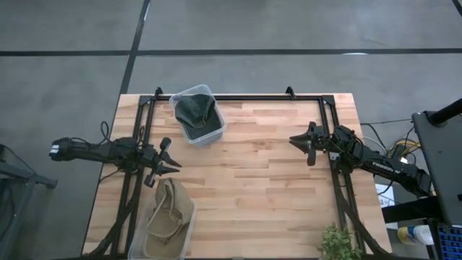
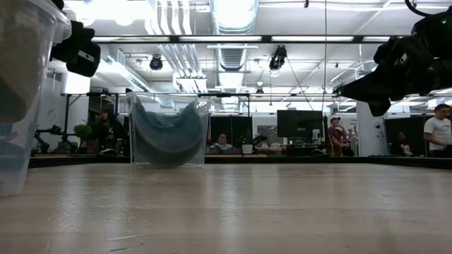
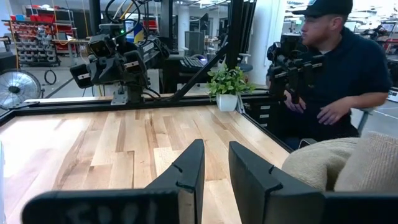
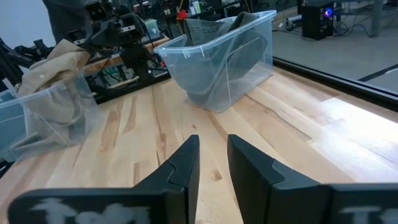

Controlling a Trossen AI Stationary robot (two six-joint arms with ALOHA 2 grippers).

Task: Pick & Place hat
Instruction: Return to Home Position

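A dark green hat (image 1: pixel 195 110) lies curled inside a clear plastic bin (image 1: pixel 209 133) at the table's far side, left of the middle; it also shows in the low view (image 2: pixel 168 134) and in the right wrist view (image 4: pixel 230 37). A tan hat (image 1: pixel 167 217) fills a second clear bin (image 4: pixel 37 118) at the near left edge. My left gripper (image 1: pixel 170 155) hovers just beyond the tan hat's bin, with a narrow gap between its fingers (image 3: pixel 214 146) and nothing in it. My right gripper (image 1: pixel 296 141) hangs over the right half of the table, also narrowly open (image 4: pixel 212 140) and holding nothing.
A black frame rail (image 1: pixel 253 97) runs along the table's far edge and both sides. A small potted plant (image 1: pixel 338 244) stands at the near right corner. A person (image 3: pixel 342 68) sits beyond the near edge. Bare wood (image 1: pixel 245 180) lies between the two grippers.
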